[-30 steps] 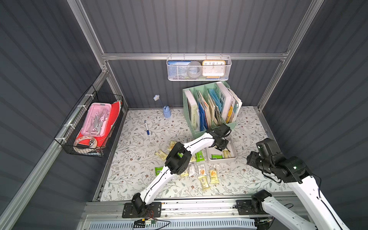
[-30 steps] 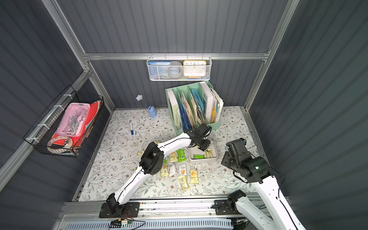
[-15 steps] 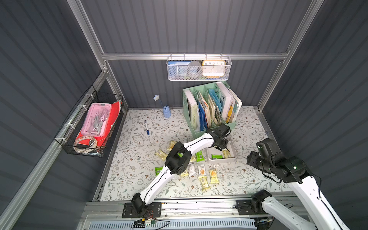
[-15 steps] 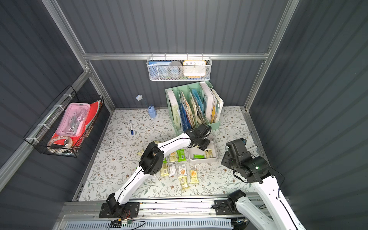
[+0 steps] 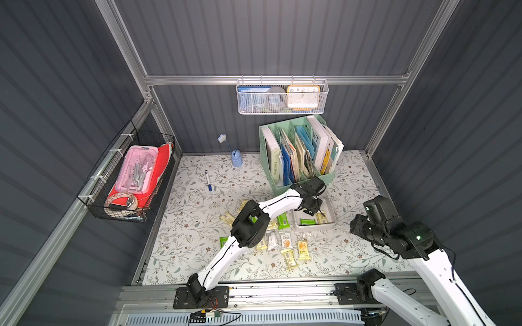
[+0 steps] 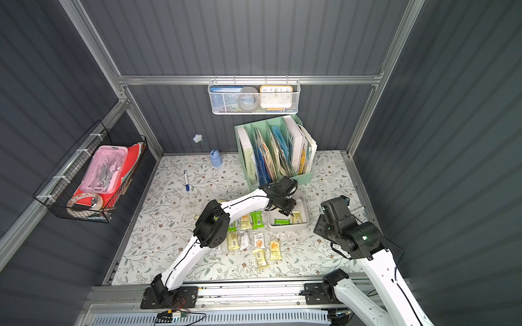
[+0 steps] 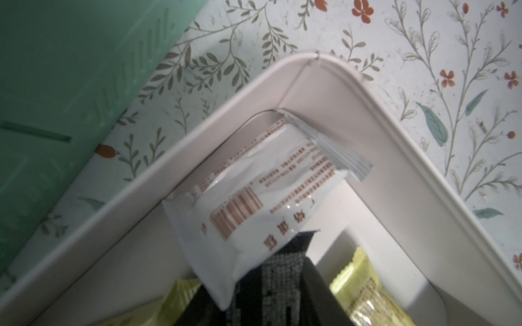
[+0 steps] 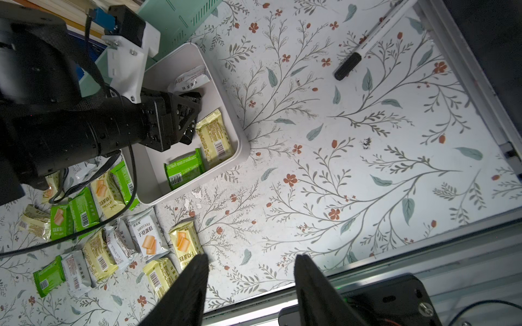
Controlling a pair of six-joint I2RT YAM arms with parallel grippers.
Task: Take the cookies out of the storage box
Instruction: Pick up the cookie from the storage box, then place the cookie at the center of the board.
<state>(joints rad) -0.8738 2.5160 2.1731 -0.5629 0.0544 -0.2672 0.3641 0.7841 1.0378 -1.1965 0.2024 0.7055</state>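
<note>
While my left fingers (image 8: 185, 113) pinch one white cookie (image 7: 262, 192),
its long axis points into the storage box (image 7: 367, 93) corner.

Shallow white box (image 8: 192, 187) with rounded corners sits on the bench (image 8: 339, 169). Inside, a green packet (image 8: 183, 169) and a yellow packet (image 8: 214, 138) lie flat and a white packet (image 8: 190, 80) tilts in a corner. More packets (image 8: 147, 234) lie scattered just beside it.

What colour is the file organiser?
The file organiser is mint green, clearest in a top view.
</note>
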